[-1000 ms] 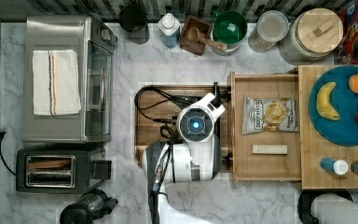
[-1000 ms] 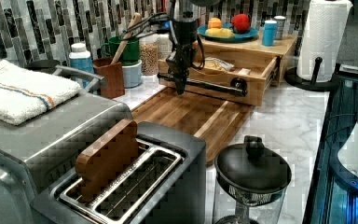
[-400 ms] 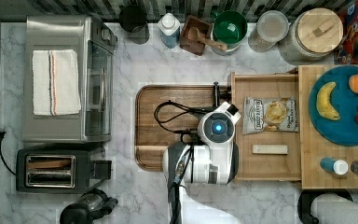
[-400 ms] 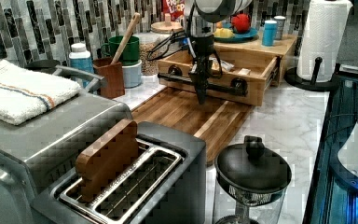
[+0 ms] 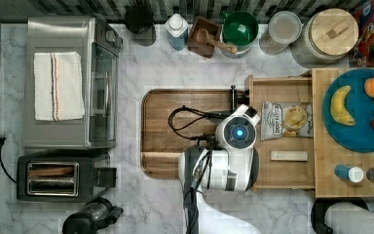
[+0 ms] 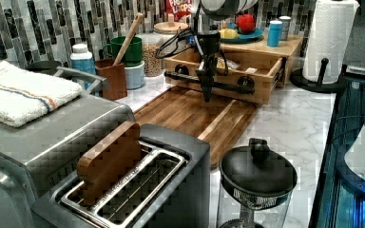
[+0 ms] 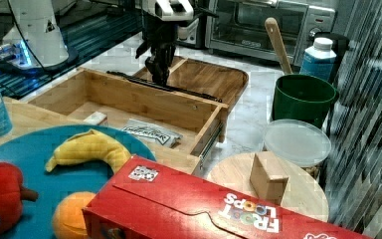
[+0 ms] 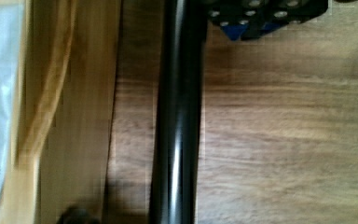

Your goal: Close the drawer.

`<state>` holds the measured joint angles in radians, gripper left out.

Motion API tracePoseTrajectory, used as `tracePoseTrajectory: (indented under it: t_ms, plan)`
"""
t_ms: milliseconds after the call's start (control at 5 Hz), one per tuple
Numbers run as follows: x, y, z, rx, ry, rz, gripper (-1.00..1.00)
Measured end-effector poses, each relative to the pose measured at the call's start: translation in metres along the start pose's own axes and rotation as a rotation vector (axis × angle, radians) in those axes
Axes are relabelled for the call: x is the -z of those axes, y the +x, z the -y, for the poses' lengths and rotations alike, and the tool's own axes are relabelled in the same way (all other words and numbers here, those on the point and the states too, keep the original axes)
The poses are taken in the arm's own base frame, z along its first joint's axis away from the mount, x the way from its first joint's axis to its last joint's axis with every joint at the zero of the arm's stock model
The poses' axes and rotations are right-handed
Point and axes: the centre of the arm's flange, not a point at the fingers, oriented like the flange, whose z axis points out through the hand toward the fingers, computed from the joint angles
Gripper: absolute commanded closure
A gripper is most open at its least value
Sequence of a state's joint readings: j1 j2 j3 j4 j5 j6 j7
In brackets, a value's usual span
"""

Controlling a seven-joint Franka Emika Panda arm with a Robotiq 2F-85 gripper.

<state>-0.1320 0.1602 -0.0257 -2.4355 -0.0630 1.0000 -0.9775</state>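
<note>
A: What surrounds the shallow light-wood drawer with the black bar handle (image 5: 282, 131)?

B: It stands pulled out from under the light wooden slab top (image 5: 353, 175), which carries a blue plate of toy fruit (image 5: 355, 109). Inside lie a silver snack packet (image 5: 286, 120) and a small pale block (image 5: 289, 155). Its handle (image 6: 209, 80) hangs over the edge of the dark brown round-cornered cutting board (image 5: 185, 129) on the marble surface (image 5: 141, 63). On the top view's left sit a steel toaster oven with a folded towel (image 5: 58, 85) and a toaster (image 5: 53, 178); along the tiled wall stand a green cup, a brown cup with a wooden spoon (image 5: 240, 29) and jars.

A: Does anything block the drawer?

B: In the left view only the arm's pincer (image 6: 207, 92) stands before the front panel, over the board.

A: And the pincer itself?

B: It points down right at the handle bar, which the wrist view shows as a black rod (image 8: 177, 116) just beside the fingertip (image 8: 242, 28). It is clenched.
</note>
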Motion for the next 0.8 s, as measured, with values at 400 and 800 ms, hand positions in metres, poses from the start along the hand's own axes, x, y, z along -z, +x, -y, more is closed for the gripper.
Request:
tracePoseTrajectory:
  t_ms: [400,800]
  plan:
    - [0.003,0.003,-0.043,0.132,-0.004,-0.052,1.0]
    - [-0.001,-0.004,-0.12,0.103,-0.025,-0.058,1.0]
